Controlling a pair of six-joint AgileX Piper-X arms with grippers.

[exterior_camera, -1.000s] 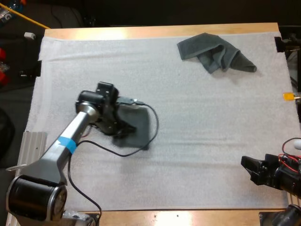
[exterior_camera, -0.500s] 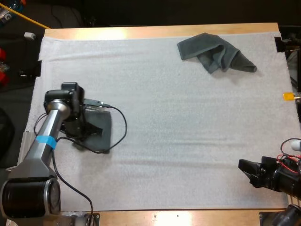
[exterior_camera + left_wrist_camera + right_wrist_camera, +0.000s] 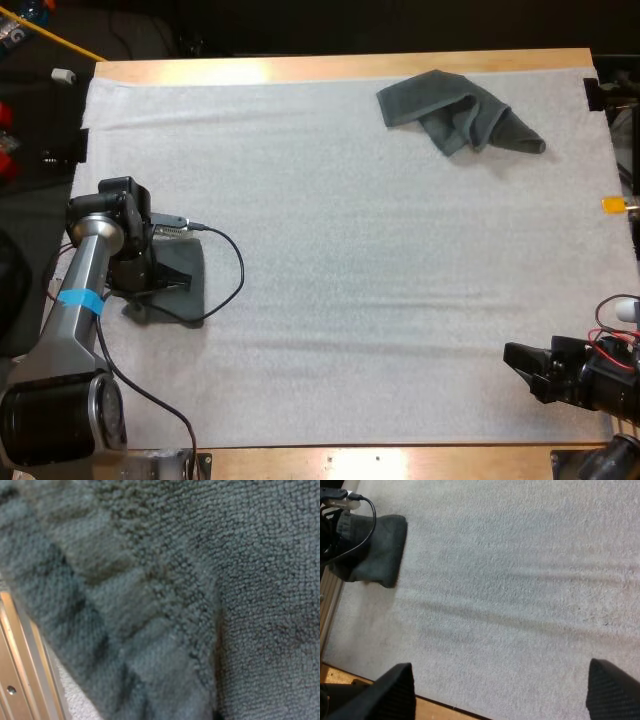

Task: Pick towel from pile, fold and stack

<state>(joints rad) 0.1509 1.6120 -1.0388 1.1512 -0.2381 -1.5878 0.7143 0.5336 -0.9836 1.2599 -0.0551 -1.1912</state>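
At the left edge of the high view, my left gripper (image 3: 152, 285) holds a folded towel (image 3: 188, 292), which lies near the left border of the white mat (image 3: 330, 260). The left wrist view looks straight into that towel's dark grey-green pile, with a pale metal rail (image 3: 22, 675) just beside its edge. This pincer is clamped on the cloth.

The middle of the mat is bare. In the upper right of the high view, a crumpled towel (image 3: 458, 115) lies near the far edge of the wooden table (image 3: 330, 68), well apart from both arms. In the lower right, my right gripper (image 3: 522, 362) hovers high over the mat. It is released, its two black fingers (image 3: 395, 690) wide apart and touching nothing.

By my reading, the task is about halfway done. One towel is folded and is at, or being set at, the stacking spot on the left. The crumpled towel is not yet picked, folded or laid on top of the first.
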